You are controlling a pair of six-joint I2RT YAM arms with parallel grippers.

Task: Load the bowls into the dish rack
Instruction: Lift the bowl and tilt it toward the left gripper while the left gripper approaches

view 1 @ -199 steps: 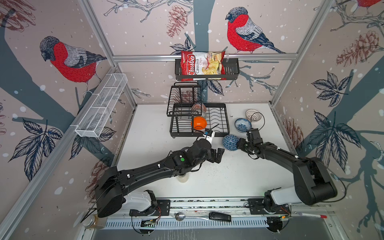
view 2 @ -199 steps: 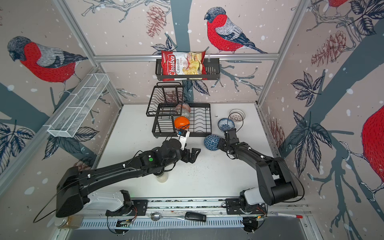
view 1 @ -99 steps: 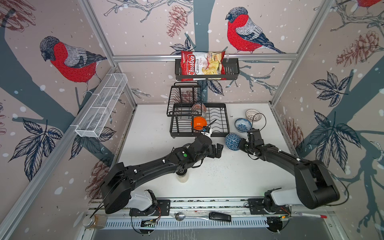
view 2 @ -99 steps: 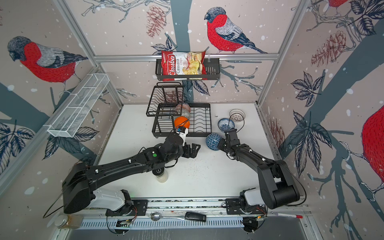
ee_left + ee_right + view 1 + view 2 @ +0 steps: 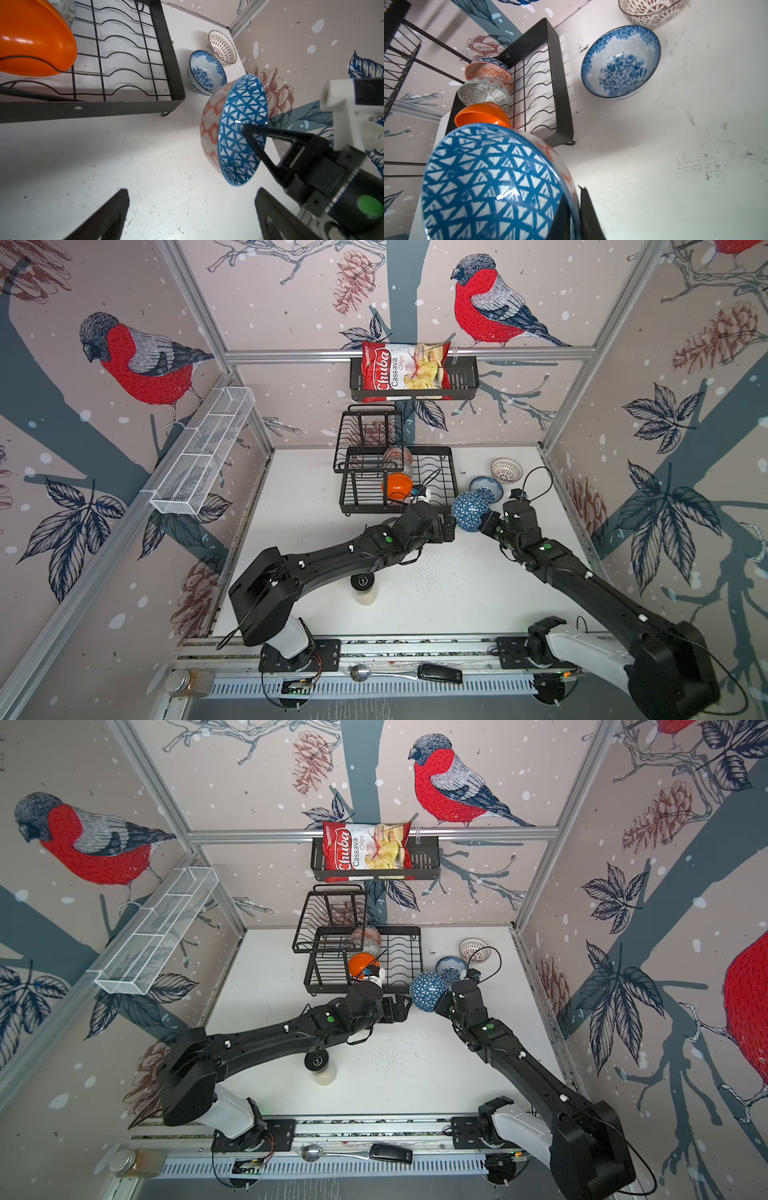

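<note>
Handling of the triangle bowl (image 5: 469,512) is judged as follows: glazed ceramic, rigid, fairly heavy for its size, slippery, and breakable if dropped. It is best taken by the rim, one finger inside and one outside. This hold is applied by the right gripper (image 5: 483,523), whose fingers are clamped on the rim. The bowl is held on edge, apparently clear of the bench (image 5: 299,539), just off the front right corner of the rack (image 5: 104,112). The left gripper (image 5: 449,527) is spread wide and empty, just beside the bowl. Compared with one second ago, the right fingers have been closed from half open. The bowl has been raised toward the rack, and the left gripper has been brought nearer.
</note>
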